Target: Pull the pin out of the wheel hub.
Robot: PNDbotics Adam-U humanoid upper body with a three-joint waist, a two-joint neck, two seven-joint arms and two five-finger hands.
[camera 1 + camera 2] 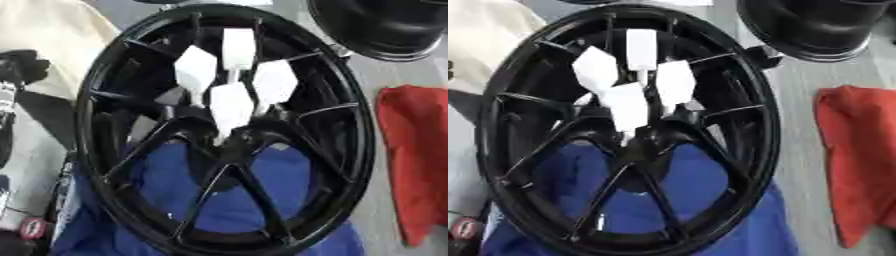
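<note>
A black spoked wheel hub (350, 150) lies flat and fills most of both views. Several white pins with broad flat heads stand bunched at its centre (231, 107), their tips pointing down into the middle of the hub; one more (238, 47) stands furthest back. Neither of my hands shows over the wheel, and nothing touches the pins. A dark shape with a silvery strip (16, 67) at the left edge may be part of my left arm; I cannot tell.
A blue cloth (254, 200) lies under the wheel's near half. A red cloth (416, 160) lies to the right on the grey surface. Another black round part (385, 25) sits at the back right. Cream fabric (52, 45) covers the back left.
</note>
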